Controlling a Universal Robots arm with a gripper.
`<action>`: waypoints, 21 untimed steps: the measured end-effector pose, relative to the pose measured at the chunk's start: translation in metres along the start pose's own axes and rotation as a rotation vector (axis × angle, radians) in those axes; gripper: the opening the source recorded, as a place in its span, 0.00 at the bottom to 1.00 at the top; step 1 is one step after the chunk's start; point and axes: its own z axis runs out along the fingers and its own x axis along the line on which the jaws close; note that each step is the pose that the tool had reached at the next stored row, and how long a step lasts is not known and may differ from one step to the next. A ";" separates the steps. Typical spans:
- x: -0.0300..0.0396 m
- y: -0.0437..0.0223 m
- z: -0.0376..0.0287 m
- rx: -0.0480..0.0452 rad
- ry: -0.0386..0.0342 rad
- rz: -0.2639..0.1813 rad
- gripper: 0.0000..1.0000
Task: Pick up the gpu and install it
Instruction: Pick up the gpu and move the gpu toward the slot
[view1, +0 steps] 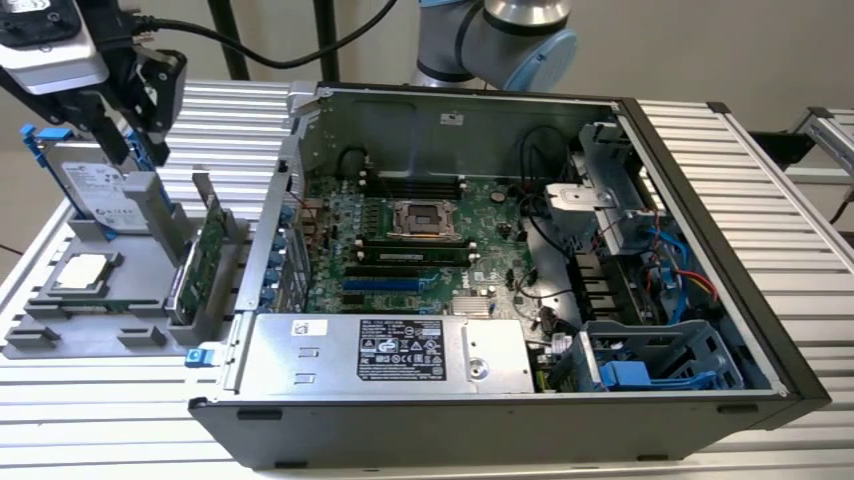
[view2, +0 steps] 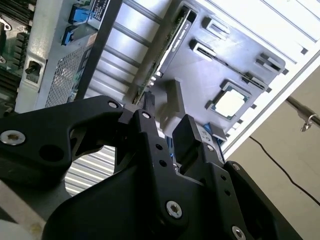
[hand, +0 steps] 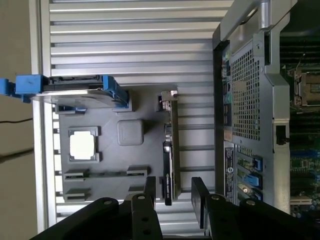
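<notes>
The black gripper hangs with its two fingers spread apart and nothing between them, high over the grey parts holder at the exterior view's left. In both wrist views the gap between the fingers is plain, and the first wrist view looks down through it toward one end of the gpu, which the gripper does not touch.

The gpu stands on its long edge in a slot of the holder, green circuit-board face showing in the exterior view and silver bracket at one end. It sits on the side of the holder nearest the open computer case, just beside the case's outer wall.

Also on the holder, a silver hard drive with blue trim stands upright almost directly under the gripper, and a small square silver CPU chip lies flat in its own recess, apart from both the drive and the card.

The case lies on its side on a ribbed aluminium table with its panel off. That leaves the green motherboard exposed, its processor socket near the middle and memory sticks beside it. A silver power supply fills the near edge of the case.

Behind the case, the arm's grey-and-blue joint rises at the top of the exterior view.
</notes>
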 end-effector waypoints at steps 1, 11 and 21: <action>0.0000 0.0000 0.0005 -0.0001 -0.0001 0.000 1.00; 0.0001 -0.0002 0.0047 0.0000 0.0000 0.000 1.00; 0.0001 -0.0004 0.0077 -0.0001 -0.0001 0.000 1.00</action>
